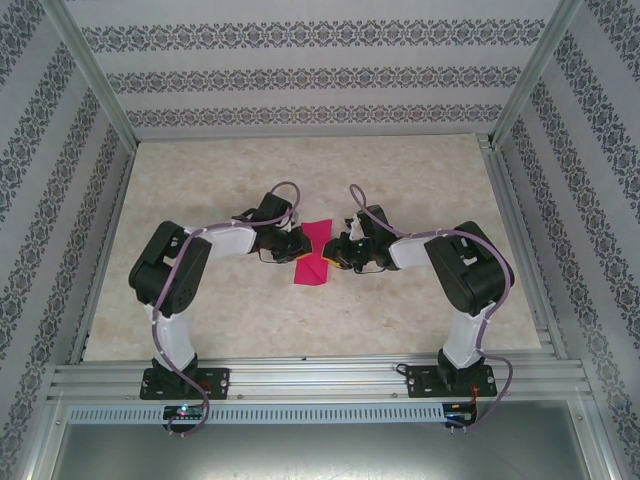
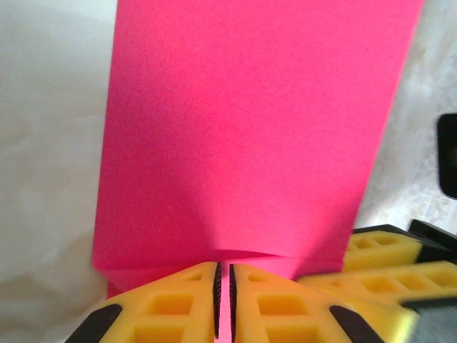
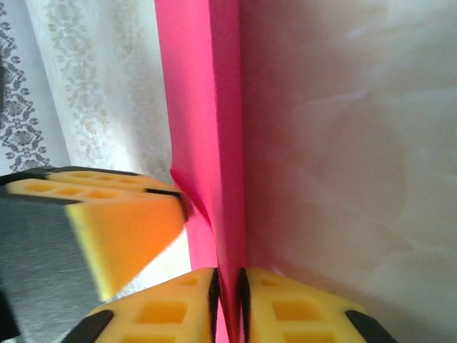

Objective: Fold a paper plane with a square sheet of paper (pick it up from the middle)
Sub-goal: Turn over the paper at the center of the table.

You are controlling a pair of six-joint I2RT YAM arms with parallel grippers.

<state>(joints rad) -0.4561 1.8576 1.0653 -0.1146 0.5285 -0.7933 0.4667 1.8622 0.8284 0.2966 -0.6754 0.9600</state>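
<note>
Pink paper (image 1: 318, 238) is light and floppy; left pincer (image 2: 223, 289) pinches its 9 o'clock side, right pincer (image 3: 228, 293) its 3 o'clock.

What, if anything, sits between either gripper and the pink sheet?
Nothing visible does. The left gripper has its jaws shut on one edge of the square sheet of paper. The right gripper has its jaws shut on the sheet from the opposite side. Both are in direct contact with the paper.
</note>
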